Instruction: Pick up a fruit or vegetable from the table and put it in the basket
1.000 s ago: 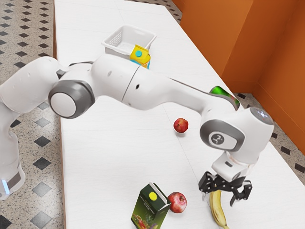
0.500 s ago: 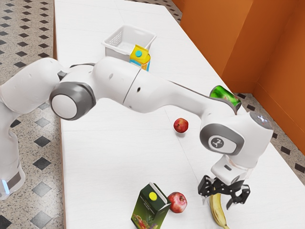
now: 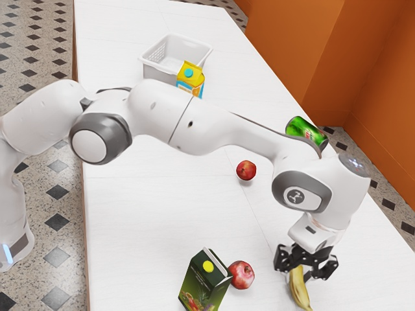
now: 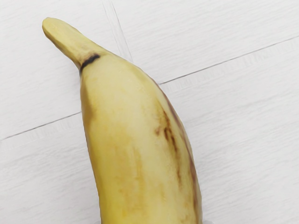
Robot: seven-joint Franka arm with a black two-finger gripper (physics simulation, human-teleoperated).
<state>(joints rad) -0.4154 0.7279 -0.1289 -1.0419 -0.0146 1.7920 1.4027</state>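
At the curved yellow banana (image 3: 300,293), now pinching with the black two-finger gripper (image 3: 299,276).
Spread wide before; likely ready to lift.

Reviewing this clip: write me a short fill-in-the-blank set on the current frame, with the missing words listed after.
The gripper is at the banana, whose skin is mostly ____.
On the table there are ____ round red fruits.
The green can lies on its ____.

Missing words: yellow; two; side
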